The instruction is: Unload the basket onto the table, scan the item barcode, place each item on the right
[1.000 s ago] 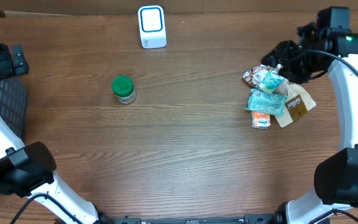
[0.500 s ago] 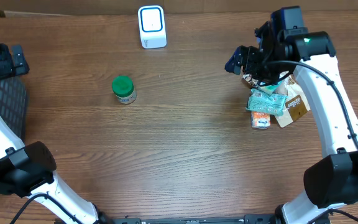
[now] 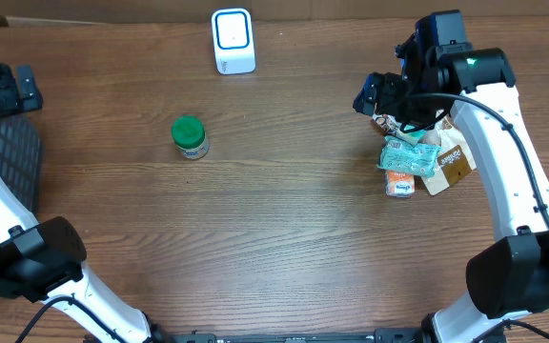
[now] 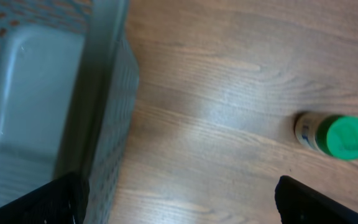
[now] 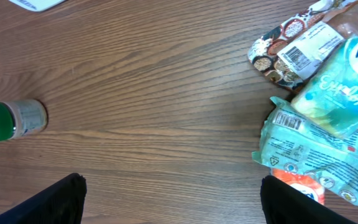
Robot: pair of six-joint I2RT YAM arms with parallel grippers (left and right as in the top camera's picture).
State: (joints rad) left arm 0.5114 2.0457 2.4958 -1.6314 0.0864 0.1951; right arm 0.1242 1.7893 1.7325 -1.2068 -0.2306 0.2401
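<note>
The white barcode scanner stands at the back of the table. A green-capped bottle stands alone left of centre; it also shows in both wrist views. On the right lies a pile of items: a teal packet, a Kleenex tissue pack, a brown snack bag and an orange item. My right gripper hovers open above bare wood just left of the pile, holding nothing. My left gripper is open and empty at the far left.
A dark mesh basket sits at the left table edge, its grey wall filling the left of the left wrist view. Bare wood lies between the bottle and the pile.
The right arm has swung from the back right corner leftward to the pile's left edge, and its jaws have opened wider. The left arm has not moved.
</note>
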